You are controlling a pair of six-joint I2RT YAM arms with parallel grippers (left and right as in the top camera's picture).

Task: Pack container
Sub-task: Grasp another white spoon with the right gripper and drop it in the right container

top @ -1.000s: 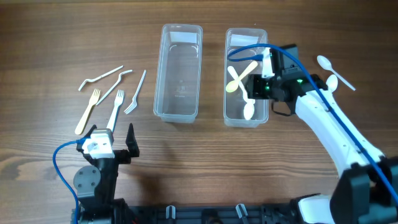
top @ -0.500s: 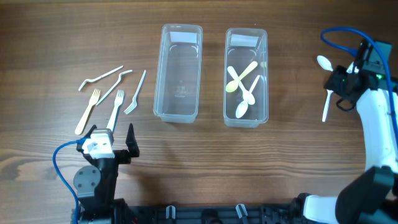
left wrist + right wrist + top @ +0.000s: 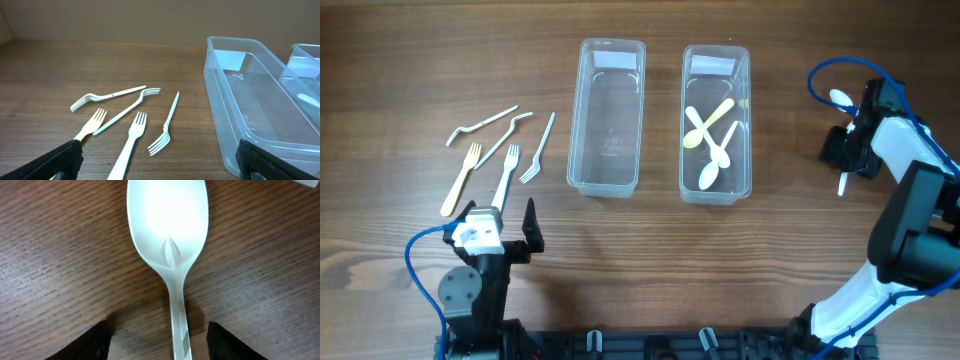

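Right hand [image 3: 159, 340] is hanging over the counter [image 3: 410, 60], well to the right of the spoon tub [image 3: 748, 150]. Its fingers [image 3: 85, 342] are standing wide apart and gripping nothing. A white plastic spoon [image 3: 167, 220] is lying flat between them, bowl up and pointing away from the wrist camera, handle running back through the gap. A second spoon [image 3: 840, 98] is lying just beyond it, also right of the spoon tub, which is already holding three spoons. An empty tub [image 3: 608, 130] is sitting just left of the spoon tub, and the forks [image 3: 505, 160] are lying further left again. Left hand [image 3: 159, 162] is idling near the forks, wide open and empty. Judgement: the spoon is looking very light, thin, stiff but springy, and smooth. Pinching across the bowl is likely to make it skid or flip. The better hold is across the narrow handle just behind the bowl, with the pads closing squarely.
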